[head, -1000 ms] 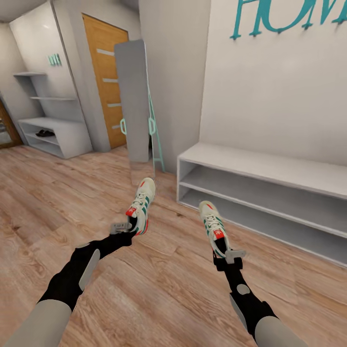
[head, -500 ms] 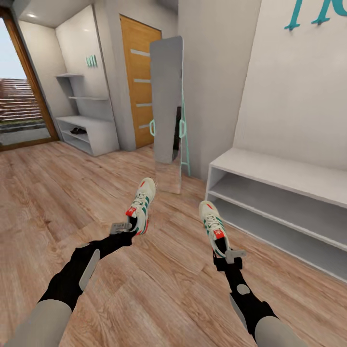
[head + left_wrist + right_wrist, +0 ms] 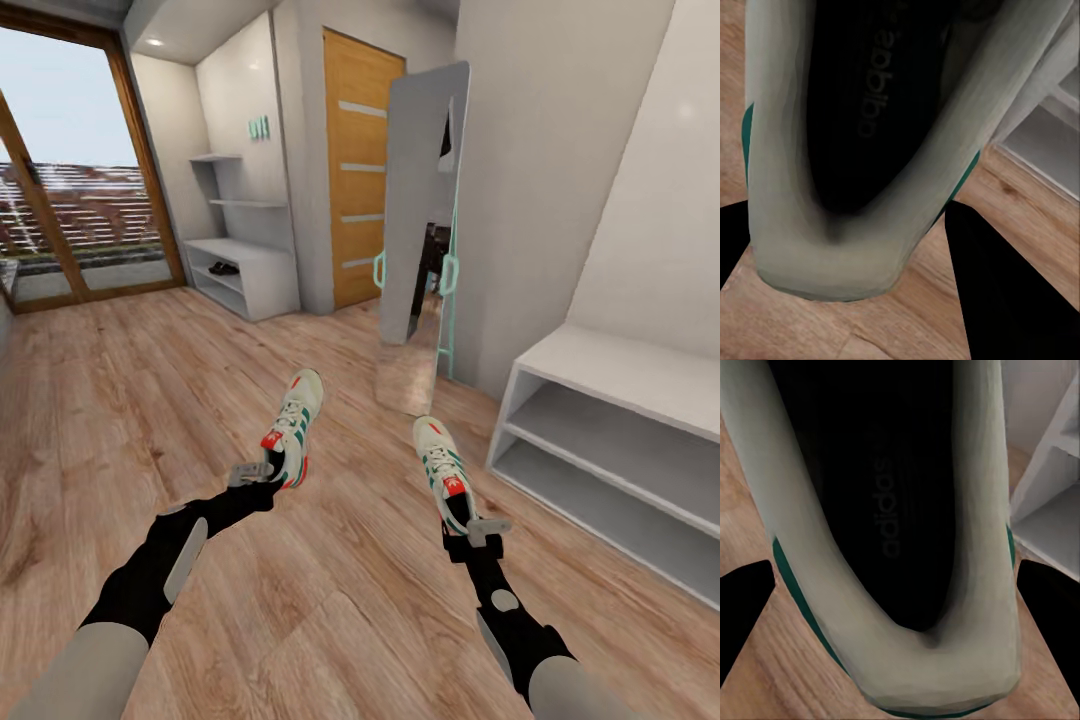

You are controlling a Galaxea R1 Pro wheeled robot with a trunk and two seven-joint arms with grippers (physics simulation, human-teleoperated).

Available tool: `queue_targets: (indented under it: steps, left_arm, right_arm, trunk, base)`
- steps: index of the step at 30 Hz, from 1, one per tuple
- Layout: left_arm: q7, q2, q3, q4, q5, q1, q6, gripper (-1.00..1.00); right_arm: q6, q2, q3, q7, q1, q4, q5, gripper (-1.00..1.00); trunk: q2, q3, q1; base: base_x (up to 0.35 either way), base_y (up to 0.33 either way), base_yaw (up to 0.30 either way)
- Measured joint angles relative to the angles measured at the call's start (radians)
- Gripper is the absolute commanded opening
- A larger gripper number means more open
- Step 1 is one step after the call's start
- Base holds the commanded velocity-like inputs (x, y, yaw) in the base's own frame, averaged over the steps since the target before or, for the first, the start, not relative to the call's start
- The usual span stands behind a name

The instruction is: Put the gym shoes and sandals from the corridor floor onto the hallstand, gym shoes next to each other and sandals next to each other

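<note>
**Both sneakers held above the corridor floor**

Wood-plank corridor floor (image 3: 120,400) runs to a glazed door, with the hallstand (image 3: 245,270) far off by the wall; dark footwear on its low tier is too small to identify. A plain white bench (image 3: 620,440) stands at the right, a leaning mirror (image 3: 420,230) beside it. The left gripper (image 3: 262,470) clamps one gym shoe (image 3: 295,428) at the heel; the right gripper (image 3: 478,528) clamps the other gym shoe (image 3: 440,465) likewise, toes pointing forward.

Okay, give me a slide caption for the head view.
Each gripper, left and right, carries a gym shoe above the corridor floor.
</note>
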State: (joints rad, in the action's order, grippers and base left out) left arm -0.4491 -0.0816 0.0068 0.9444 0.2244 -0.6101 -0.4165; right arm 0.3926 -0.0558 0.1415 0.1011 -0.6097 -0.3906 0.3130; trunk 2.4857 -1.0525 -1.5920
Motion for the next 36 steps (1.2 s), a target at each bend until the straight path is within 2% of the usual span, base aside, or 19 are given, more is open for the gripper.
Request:
queue_targets:
  steps: [11,21,36]
  left_arm:
    - [0.009,-0.002,0.005,-0.029,-0.003,0.0,0.004,-1.0]
    - [0.09,-0.004,0.044,-0.03,-0.003,0.0,0.008,-1.0]
    - [0.096,-0.003,0.048,-0.031,0.0,0.0,0.008,-1.0]
  right_arm:
    - [0.0,0.0,0.0,0.0,0.0,0.0,0.0,-1.0]
    - [0.0,0.0,-0.001,0.0,0.0,-0.001,0.0,-1.0]
    - [0.0,0.0,-0.001,0.0,0.0,0.0,0.0,-1.0]
  trunk:
    - [0.0,0.0,0.0]
    - [0.0,-0.002,0.0]
    - [0.0,-0.008,0.0]
  base:
    - [0.34,0.003,0.3]
    - [0.342,0.0,0.3]
    - [0.342,0.0,0.3]
